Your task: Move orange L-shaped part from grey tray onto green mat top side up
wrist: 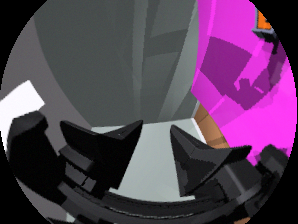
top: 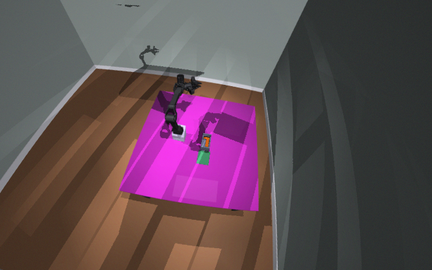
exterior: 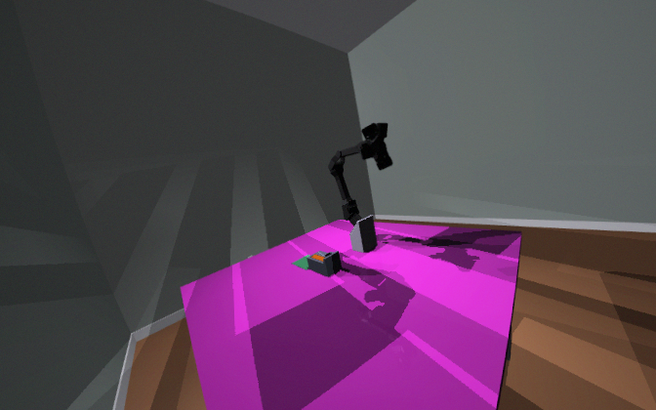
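- High above the magenta square table (top: 189,167) (exterior: 303,303) (wrist: 272,120), well apart from the tray, I have my black parallel-jaw gripper (top: 198,85) (exterior: 386,163) (wrist: 156,125) partly open, gripping nothing.
- Inside the grey rectangular tray (top: 206,150) (exterior: 322,266) (wrist: 264,33), I see the orange L-shaped part (top: 206,141) (exterior: 317,258) (wrist: 263,20).
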`<state>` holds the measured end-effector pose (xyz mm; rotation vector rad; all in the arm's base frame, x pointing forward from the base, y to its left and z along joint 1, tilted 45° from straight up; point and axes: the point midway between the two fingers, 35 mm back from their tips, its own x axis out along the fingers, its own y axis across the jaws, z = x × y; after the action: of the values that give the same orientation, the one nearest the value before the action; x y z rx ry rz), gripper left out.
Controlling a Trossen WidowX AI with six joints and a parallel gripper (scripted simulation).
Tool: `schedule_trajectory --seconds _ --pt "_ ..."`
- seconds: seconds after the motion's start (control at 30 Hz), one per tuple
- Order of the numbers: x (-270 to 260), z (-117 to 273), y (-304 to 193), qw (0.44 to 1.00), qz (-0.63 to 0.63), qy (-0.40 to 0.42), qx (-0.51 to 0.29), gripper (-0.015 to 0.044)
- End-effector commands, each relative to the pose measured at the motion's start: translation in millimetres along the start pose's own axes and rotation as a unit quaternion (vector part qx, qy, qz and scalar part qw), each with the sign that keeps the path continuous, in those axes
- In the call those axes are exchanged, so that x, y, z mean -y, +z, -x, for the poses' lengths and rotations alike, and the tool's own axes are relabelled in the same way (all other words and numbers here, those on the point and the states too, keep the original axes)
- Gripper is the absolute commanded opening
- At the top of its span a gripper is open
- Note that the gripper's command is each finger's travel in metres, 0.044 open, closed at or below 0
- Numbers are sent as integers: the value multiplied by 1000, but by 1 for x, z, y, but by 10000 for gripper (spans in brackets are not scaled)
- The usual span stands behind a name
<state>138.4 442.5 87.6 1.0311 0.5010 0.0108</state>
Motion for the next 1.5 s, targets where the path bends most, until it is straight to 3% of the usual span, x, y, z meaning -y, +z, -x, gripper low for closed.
schedule_trajectory --seconds 0.0,0.2,0.37,0.6,0.77,1.13,1.33,1.47 --pt "27 -49 48 989 117 -80 41 180" --pt "77 -103 128 936 266 -224 61 180" --pt "129 -123 201 851 378 -365 26 180" --pt "208 -106 299 689 463 -545 -119 180" --pt "251 -73 347 584 463 -616 -254 180" --pt "259 -68 352 572 460 -622 -272 180" --pt "319 -73 369 572 461 -622 -272 180" --pt "327 -73 372 571 461 -623 -271 180"
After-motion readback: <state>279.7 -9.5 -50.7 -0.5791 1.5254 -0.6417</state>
